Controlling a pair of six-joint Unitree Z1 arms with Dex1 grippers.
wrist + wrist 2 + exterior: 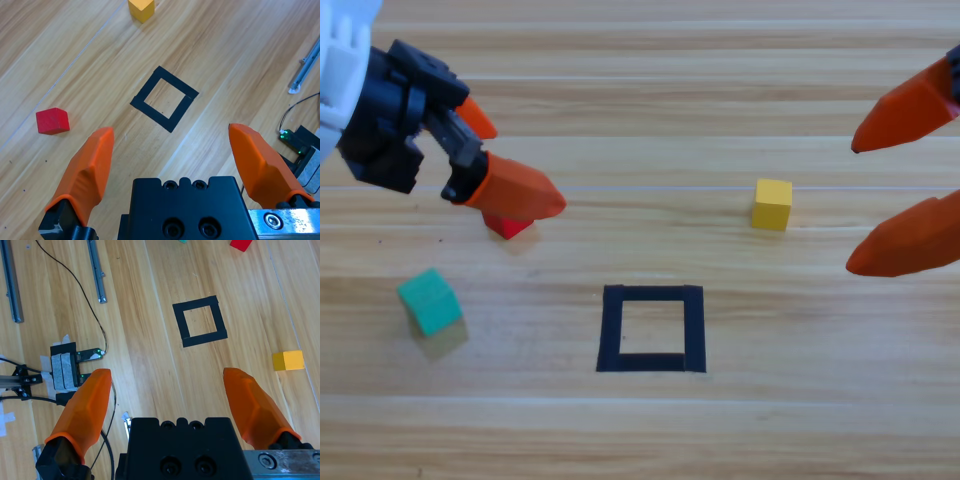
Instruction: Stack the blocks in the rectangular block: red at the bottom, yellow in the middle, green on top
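Hovering over the table's left side, the left gripper (505, 160) has its jaws spread wide with nothing between them; from above, its lower jaw overlaps the red cube (507, 226), while the left wrist view shows that cube (52, 121) lying on the wood off to one side of the jaws, untouched. At the right edge, the right gripper (853, 208) waits with its two jaws parted and empty. On the bare wood between the arms lies the square (651, 329) of black tape, with no cube inside it. Up and to the right of the square, near the right gripper, sits the yellow cube (772, 204). To the square's left, well apart from it and below the red cube, sits the green cube (429, 301), turned at an angle to the wood grain. All three cubes lie singly on the table (640, 430), none touching another.
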